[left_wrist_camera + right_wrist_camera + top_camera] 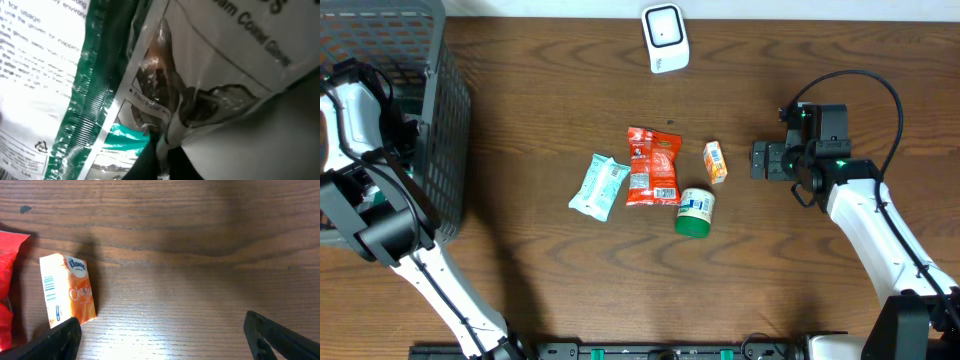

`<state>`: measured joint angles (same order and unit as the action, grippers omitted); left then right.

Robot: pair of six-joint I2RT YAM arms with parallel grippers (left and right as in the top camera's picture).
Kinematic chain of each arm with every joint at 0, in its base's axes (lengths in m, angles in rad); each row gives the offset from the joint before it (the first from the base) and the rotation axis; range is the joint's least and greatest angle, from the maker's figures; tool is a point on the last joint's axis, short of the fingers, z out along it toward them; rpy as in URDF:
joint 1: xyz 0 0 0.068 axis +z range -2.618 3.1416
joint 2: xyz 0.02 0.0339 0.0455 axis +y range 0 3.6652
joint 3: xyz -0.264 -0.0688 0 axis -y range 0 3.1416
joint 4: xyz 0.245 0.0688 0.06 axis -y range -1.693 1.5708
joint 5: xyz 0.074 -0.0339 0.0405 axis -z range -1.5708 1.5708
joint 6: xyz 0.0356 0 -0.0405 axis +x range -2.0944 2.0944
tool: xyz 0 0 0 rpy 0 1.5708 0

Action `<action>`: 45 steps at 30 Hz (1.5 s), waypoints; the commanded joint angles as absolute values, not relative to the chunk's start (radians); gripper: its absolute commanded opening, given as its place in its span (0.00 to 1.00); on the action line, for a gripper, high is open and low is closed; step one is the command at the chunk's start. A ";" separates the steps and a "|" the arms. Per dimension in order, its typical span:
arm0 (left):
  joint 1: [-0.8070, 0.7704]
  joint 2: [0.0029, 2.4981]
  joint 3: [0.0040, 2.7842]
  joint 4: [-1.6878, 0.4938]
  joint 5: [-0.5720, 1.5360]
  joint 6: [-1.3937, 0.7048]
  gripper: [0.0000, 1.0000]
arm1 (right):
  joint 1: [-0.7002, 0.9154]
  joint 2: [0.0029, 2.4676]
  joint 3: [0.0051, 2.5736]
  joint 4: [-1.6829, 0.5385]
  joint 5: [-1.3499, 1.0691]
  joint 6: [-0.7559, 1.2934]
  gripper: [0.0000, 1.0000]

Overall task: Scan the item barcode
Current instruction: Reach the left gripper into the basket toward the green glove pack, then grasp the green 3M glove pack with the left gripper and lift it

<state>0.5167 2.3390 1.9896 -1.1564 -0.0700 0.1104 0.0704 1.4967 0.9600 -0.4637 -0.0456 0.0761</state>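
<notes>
At the far left of the table stands a grey mesh basket, and the left arm reaches down inside it. The basket's wall hides the left end effector from overhead. Its wrist view shows it clenched on a fold of a clear plastic bag, pressed against a green-and-white printed pack.

On the open table lie a teal packet, then a red packet touching it. The white scanner sits well apart near the far edge. A green-lidded tub lies just beside the red packet, with an orange tissue pack near it. The right end effector hovers released beside that pack, holding nothing.
</notes>
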 commanded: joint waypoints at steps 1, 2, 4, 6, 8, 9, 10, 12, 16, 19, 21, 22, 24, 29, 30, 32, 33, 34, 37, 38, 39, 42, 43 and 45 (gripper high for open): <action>0.527 2.347 2.024 -1.167 -0.025 0.115 0.08 | 0.067 1.491 0.968 -0.465 -0.043 0.081 0.99; 0.527 2.331 2.032 -1.167 -0.025 0.114 0.07 | 0.067 1.491 0.968 -0.465 -0.043 0.081 0.99; 0.527 2.293 2.042 -1.161 -0.026 0.111 0.08 | 0.067 1.491 0.968 -0.465 -0.043 0.081 0.99; 0.527 2.254 2.042 -1.148 -0.026 0.111 0.08 | 0.067 1.491 0.968 -0.465 -0.043 0.081 0.99; 0.527 2.231 2.041 -1.146 -0.026 0.111 0.35 | 0.067 1.491 0.968 -0.465 -0.043 0.081 0.99; 0.527 2.223 2.041 -1.146 -0.026 0.111 0.43 | 0.067 1.491 0.968 -0.465 -0.043 0.081 0.99; 0.527 2.223 2.041 -1.147 -0.026 0.111 0.54 | 0.067 1.491 0.968 -0.465 -0.043 0.081 0.99; 0.527 2.224 2.030 -1.147 -0.026 0.112 0.74 | 0.067 1.491 0.968 -0.465 -0.043 0.081 0.99; 0.527 2.241 1.982 -1.118 -0.034 0.121 0.86 | 0.067 1.491 0.968 -0.465 -0.043 0.081 0.99; 0.527 2.247 1.942 -1.071 -0.035 0.162 0.86 | 0.067 1.491 0.968 -0.465 -0.043 0.081 0.99; 0.527 2.247 1.913 -1.033 -0.036 0.187 0.86 | 0.066 1.491 0.968 -0.465 -0.043 0.081 0.99; 0.527 2.247 1.898 -1.013 -0.037 0.192 0.87 | 0.066 1.491 0.968 -0.465 -0.043 0.081 0.99; 0.527 2.247 1.864 -0.971 -0.038 0.221 0.87 | 0.066 1.491 0.968 -0.465 -0.043 0.081 0.99; 0.527 2.247 1.794 -0.867 -0.121 0.232 0.87 | 0.066 1.491 0.968 -0.465 -0.043 0.081 0.99; 0.527 2.247 1.783 -0.850 -0.130 0.232 0.87 | 0.066 1.491 0.968 -0.465 -0.043 0.081 0.99; 0.529 2.247 1.758 -0.813 -0.133 0.232 0.87 | 0.066 1.491 0.968 -0.465 -0.043 0.081 0.99; 0.529 2.247 1.747 -0.799 -0.132 0.232 0.87 | 0.066 1.491 0.968 -0.465 -0.043 0.081 0.99; 0.531 2.247 1.732 -0.781 -0.133 0.232 0.87 | 0.066 1.491 0.968 -0.465 -0.043 0.081 0.99; 0.539 2.247 1.692 -0.741 -0.141 0.231 0.87 | 0.066 1.491 0.968 -0.465 -0.043 0.081 0.99; 0.543 2.247 1.678 -0.730 -0.150 0.231 0.87 | 0.066 1.491 0.968 -0.465 -0.043 0.081 0.99; 0.548 2.247 1.667 -0.721 -0.151 0.231 0.87 | 0.066 1.491 0.968 -0.465 -0.043 0.081 0.99; 0.567 2.247 1.639 -0.703 -0.150 0.225 0.84 | 0.066 1.491 0.968 -0.465 -0.043 0.081 0.99; 0.573 2.247 1.634 -0.701 -0.149 0.215 0.80 | 0.066 1.491 0.968 -0.465 -0.043 0.081 0.99; 0.582 2.247 1.629 -0.701 -0.141 0.205 0.61 | 0.066 1.491 0.968 -0.465 -0.043 0.081 0.99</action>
